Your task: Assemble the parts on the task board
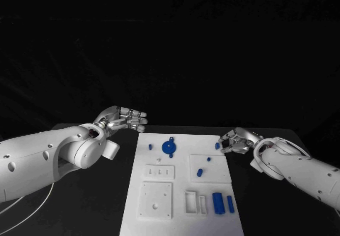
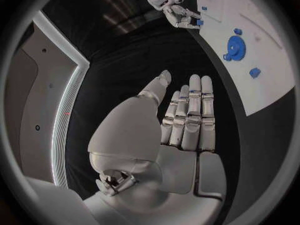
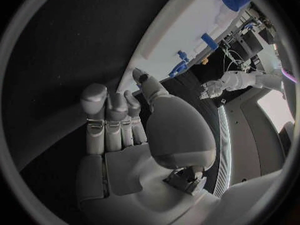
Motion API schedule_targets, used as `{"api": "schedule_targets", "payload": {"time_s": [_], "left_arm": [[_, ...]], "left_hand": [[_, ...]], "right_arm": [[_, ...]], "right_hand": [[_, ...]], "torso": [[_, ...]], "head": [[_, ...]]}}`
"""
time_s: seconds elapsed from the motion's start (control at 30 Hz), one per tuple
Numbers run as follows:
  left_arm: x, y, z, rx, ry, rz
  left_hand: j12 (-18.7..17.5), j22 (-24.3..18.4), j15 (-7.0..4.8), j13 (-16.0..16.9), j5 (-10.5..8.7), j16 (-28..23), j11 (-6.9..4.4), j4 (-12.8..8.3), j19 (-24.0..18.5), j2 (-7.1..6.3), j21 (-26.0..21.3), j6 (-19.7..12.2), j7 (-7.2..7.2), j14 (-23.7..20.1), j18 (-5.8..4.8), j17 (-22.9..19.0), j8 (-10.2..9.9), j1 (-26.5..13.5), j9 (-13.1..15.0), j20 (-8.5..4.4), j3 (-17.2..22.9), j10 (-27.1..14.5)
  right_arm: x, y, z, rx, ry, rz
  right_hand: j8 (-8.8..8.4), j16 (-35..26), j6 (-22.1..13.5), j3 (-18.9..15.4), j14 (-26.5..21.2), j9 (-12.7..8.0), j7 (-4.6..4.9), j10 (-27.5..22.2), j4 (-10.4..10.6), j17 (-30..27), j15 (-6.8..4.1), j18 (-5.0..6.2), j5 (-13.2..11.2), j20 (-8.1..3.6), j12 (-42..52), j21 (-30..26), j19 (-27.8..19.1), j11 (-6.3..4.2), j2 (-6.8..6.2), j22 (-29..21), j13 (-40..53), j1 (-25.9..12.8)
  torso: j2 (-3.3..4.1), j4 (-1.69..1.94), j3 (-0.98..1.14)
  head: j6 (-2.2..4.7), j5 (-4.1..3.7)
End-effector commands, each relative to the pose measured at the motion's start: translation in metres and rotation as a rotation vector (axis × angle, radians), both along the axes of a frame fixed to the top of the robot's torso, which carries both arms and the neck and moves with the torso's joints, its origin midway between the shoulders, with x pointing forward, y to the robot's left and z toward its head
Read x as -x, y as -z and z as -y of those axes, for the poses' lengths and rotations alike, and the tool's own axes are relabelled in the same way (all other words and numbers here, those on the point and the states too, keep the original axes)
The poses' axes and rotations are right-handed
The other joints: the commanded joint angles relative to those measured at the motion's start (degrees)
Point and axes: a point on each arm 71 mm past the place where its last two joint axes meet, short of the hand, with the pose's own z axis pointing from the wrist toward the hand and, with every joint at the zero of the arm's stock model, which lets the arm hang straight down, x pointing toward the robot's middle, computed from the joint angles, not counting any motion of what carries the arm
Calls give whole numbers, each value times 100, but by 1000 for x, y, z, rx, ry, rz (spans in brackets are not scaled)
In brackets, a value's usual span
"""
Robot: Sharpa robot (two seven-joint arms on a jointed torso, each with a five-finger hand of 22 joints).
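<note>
The white task board (image 1: 185, 140) lies in the middle of the black table. On its far part sits a round blue part (image 1: 169, 146) with a small blue peg (image 1: 149, 146) beside it. A small blue piece (image 1: 217, 145) lies at the board's far right edge, just in front of the fingertips of my right hand (image 1: 237, 140), which holds nothing. Two blue cylinders (image 1: 223, 203) rest near the board's front right. My left hand (image 1: 126, 119) hovers left of the board's far corner, fingers straight and empty (image 2: 187, 120). The left wrist view shows the round part (image 2: 236, 48) and my right hand (image 2: 175, 10).
The board carries raised white plates: a square one (image 1: 155, 199) at the front left, a slotted one (image 1: 160, 171) and a right one (image 1: 210, 168) with two small blue pieces. Bare black table lies on both sides of the board.
</note>
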Motion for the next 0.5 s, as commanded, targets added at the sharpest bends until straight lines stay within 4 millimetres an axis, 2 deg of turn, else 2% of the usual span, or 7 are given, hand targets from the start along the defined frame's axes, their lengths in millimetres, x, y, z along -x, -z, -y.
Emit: {"api": "schedule_targets", "payload": {"time_s": [0.03,0.3,0.5], "left_arm": [[0,-1,1,-1,17,6],[0,-1,1,-3,15,5],[0,-1,0,-4,16,4]], "left_hand": [[-13,-12,3,9,-19,-3,10,0,-16,-2,-21,1,-6,-49,13,7,7,-21,8,8,-18,-50],[-16,-11,4,8,-19,-2,14,-6,-17,-2,-17,2,-5,-49,14,6,7,-10,8,7,-20,-65],[-16,-11,4,8,-19,-2,14,-6,-17,-2,-17,2,-5,-49,14,6,7,-10,8,7,-20,-65]], "right_arm": [[2,3,-6,-2,-43,-37],[4,4,-11,-10,-59,-53],[3,4,-13,-20,-40,-39]], "right_hand": [[7,21,50,8,8,-3,-8,1,2,10,13,35,22,29,22,-7,328,20,2,495,12,-50],[6,26,109,-61,11,-3,-22,3,4,26,11,38,16,27,35,-6,330,13,29,506,21,-103],[8,41,101,-305,20,-2,-28,15,41,55,13,52,-57,33,55,1,336,13,100,510,32,-147]], "torso": [[-5,-7,1],[-6,9,1],[-6,2,3]], "head": [[-13,1],[-12,-12],[4,-6]]}}
